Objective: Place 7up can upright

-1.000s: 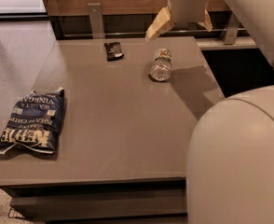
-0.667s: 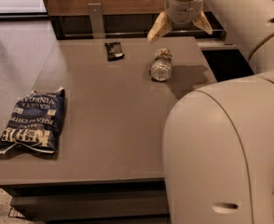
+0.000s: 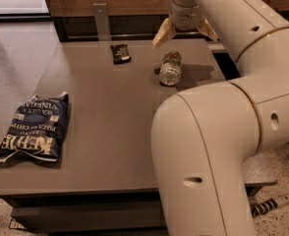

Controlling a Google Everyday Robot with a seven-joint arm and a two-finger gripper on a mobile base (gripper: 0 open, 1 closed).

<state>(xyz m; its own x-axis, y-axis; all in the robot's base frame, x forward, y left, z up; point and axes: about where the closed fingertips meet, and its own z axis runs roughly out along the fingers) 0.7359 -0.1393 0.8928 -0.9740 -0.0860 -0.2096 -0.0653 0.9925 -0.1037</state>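
**Open gripper poised over a fallen 7up can**

Nearest the camera, the robot's pale arm (image 3: 208, 146) filled the right of the view. The blue chip bag (image 3: 34, 127) lay flat on the grey table (image 3: 110, 112), well apart from the gripper, far to its camera side and toward the left of the view. Farther in, the 7up can (image 3: 170, 69) lay on its side near the gripper, lower than it and on its camera side. One shiny round end faced the camera, and the can's length ran roughly toward the gripper. A small black packet (image 3: 120, 53) lay near the can, to the left of the gripper in the view. Farthest back, the gripper (image 3: 186, 32) hung above the table's far edge, its two fingers (image 3: 163, 33) spread wide with nothing between them.

The step in hand looked to be the reach for the can. Done well, the fingers would come down astride the round body rather than the ends. They would close near its middle so it could not roll away. The can could then be tipped up and one end set flat on bare table, away from the packet.
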